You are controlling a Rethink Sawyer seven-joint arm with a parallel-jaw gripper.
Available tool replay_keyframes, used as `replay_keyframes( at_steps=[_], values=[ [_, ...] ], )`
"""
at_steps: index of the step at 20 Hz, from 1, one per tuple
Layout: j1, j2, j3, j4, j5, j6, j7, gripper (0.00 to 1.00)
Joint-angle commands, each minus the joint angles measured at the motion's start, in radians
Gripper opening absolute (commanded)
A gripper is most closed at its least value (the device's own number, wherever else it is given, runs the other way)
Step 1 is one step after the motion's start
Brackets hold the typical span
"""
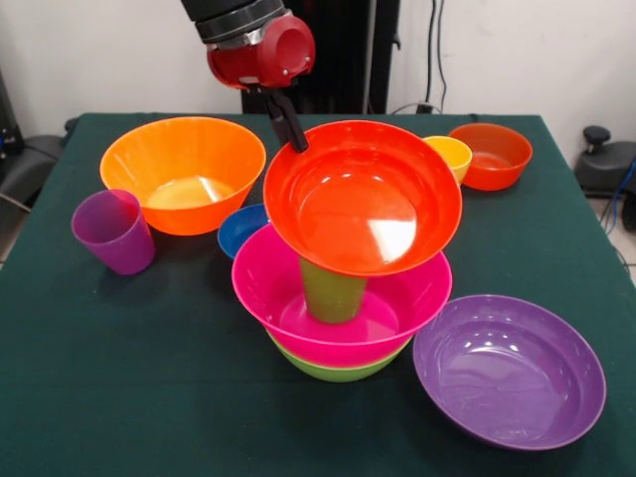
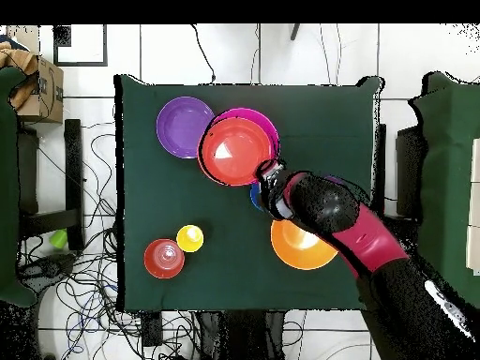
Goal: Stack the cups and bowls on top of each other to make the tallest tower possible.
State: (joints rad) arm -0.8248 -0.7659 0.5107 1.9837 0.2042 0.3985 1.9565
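Clamped on the far rim of the large glossy red-orange plastic bowl, the jaws of the black gripper stand together on that edge, the red and black arm reaching down from the picture's top; that bowl sits tilted toward the camera on the narrow green plastic cup, whose lower part shows under it; the cup stands upright inside the glossy pink plastic bowl, which nests in the lime green plastic bowl, only a sliver of it showing below; together these make the tower at the middle of the dark green table; just behind the pink bowl, to its left, peeps the small blue plastic bowl; the large orange plastic bowl stands farther back on the left, and the purple plastic cup is upright just beside it; the wide purple plastic bowl lies near the tower's right, its rim close to the pink one; toward the far right corner rest the small red-orange plastic bowl and, touching or nearly touching it, the yellow-orange plastic cup, partly hidden behind the gripped bowl; from overhead the arm crosses the orange bowl and the gripper meets the red-orange bowl's edge.
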Motion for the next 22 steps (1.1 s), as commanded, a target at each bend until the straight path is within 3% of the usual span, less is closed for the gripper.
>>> replay_keyframes(
  at_steps=[1, 16, 22],
  values=[
    [0.01, 0.065, 0.04, 0.003, -0.063, -0.069, 0.029, 0.0],
    [0.01, 0.149, 0.014, -0.135, -0.109, -0.009, -0.019, 0.0],
    [0.007, 0.192, 0.009, -0.242, -0.12, 0.077, -0.063, 0.0]
  ],
)
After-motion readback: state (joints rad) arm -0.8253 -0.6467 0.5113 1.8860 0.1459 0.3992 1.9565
